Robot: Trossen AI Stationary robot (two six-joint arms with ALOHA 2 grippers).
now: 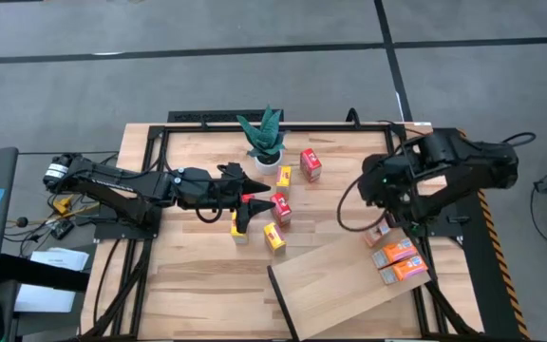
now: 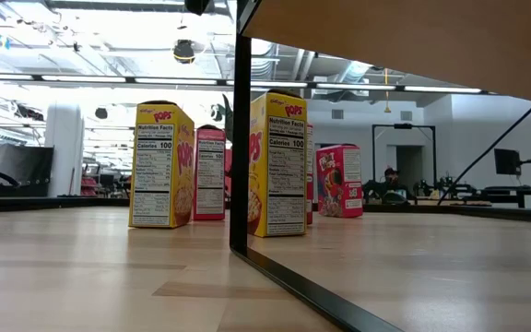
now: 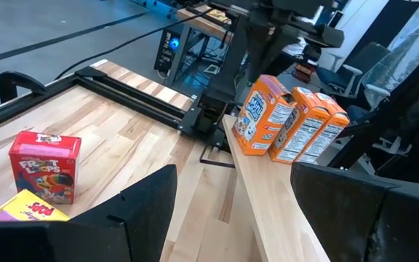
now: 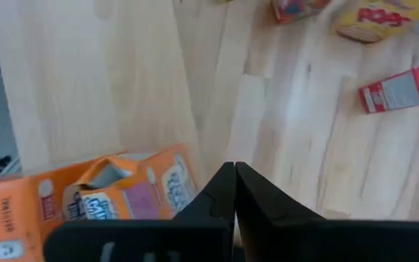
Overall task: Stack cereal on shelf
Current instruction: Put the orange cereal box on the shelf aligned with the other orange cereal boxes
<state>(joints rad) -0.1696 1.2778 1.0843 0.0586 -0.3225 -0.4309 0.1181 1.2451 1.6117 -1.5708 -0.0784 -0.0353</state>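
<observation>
Green potted plant (image 1: 263, 139) just behind upright cereal boxes (image 1: 275, 207), mid-table.

In the low view the shelf (image 2: 404, 37) runs off the top and right edges. The right arm hides part of the orange boxes (image 1: 399, 258) at right in the high view.

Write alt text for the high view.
Seen from above, orange cereal boxes sit on a pale shelf board set at an angle above a wooden table. The right gripper hangs beside them; red and yellow boxes and a plant stand mid-table.
</observation>
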